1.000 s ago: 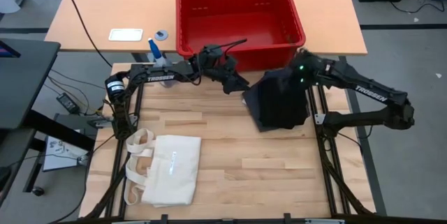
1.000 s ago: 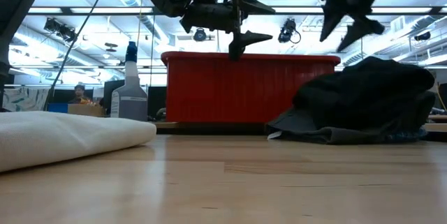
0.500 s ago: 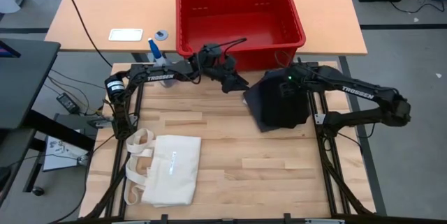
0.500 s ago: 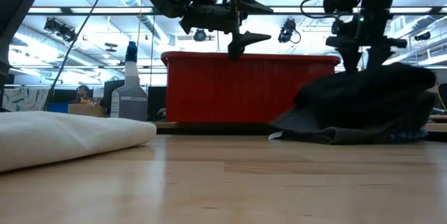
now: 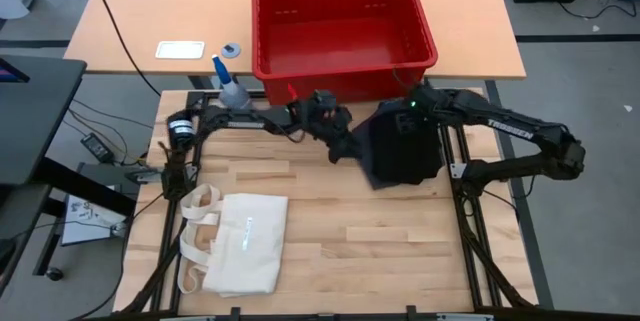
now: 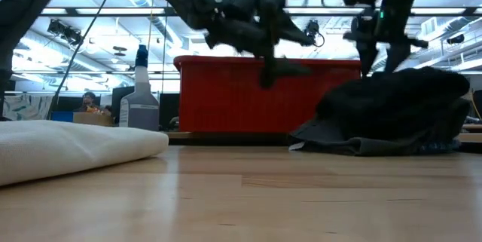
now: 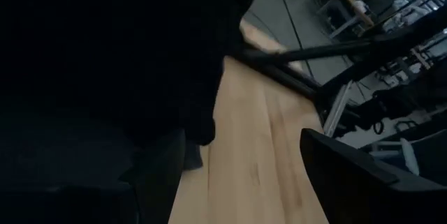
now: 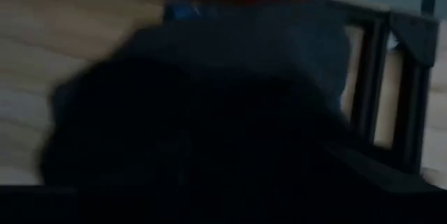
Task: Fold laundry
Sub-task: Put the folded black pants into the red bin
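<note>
Left arm: was stretched across the table's far edge toward 3 o'clock.
Left gripper (image 5: 345,148): was held above the tabletop, fingers spread apart.
Right arm: was bent back toward 9 o'clock.
Right gripper (image 5: 402,124): was pointed downward.

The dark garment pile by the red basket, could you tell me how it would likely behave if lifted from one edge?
The dark garment pile slumps in soft folds, so it would probably drape and sag rather than hold shape. It looks like layered cloth, so a one-edge lift may peel off only the top piece. It seems light and unlikely to roll.
</note>
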Available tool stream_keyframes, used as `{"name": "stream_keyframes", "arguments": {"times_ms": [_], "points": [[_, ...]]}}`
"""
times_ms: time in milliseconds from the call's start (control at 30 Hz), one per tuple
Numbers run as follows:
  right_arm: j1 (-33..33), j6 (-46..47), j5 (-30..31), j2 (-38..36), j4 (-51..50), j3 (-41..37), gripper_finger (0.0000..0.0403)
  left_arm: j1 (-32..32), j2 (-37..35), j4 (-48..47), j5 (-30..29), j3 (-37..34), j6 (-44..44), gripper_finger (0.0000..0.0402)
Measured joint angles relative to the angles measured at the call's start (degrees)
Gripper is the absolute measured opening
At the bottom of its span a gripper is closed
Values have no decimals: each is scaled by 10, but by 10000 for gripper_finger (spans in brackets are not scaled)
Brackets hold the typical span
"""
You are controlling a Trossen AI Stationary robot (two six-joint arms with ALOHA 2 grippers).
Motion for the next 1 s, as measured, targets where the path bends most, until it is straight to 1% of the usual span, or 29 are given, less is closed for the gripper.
{"name": "stream_keyframes", "arguments": {"times_ms": [67,133,233,300,367,400,467,567,767,867,1000], "points": [[0,-3,-3,-9,-22,38,271,-8,34,32,-2,0,-24,288],[2,-7,-24,-14,-45,75,271,-13,66,79,-15,-1,-63,288],[6,-13,-98,-21,-61,108,271,-15,108,139,-30,0,-141,288],[9,-16,-154,-24,-56,111,271,-16,133,161,-30,0,-206,288],[11,-18,-196,-24,-55,107,271,-16,153,176,-28,0,-259,288],[11,-20,-215,-24,-55,102,271,-16,160,185,-27,0,-280,288],[13,-20,-228,-24,-51,87,271,-17,168,207,-25,0,-312,288],[14,-20,-228,-24,-50,61,271,-20,170,237,-32,0,-324,293],[14,-20,-239,-24,-14,13,271,-36,170,223,-115,0,-315,332],[14,-20,-244,-24,3,-3,271,-45,170,229,-141,0,-311,348],[11,-20,-244,-24,26,-21,271,-55,170,234,-165,0,-296,352]]}}
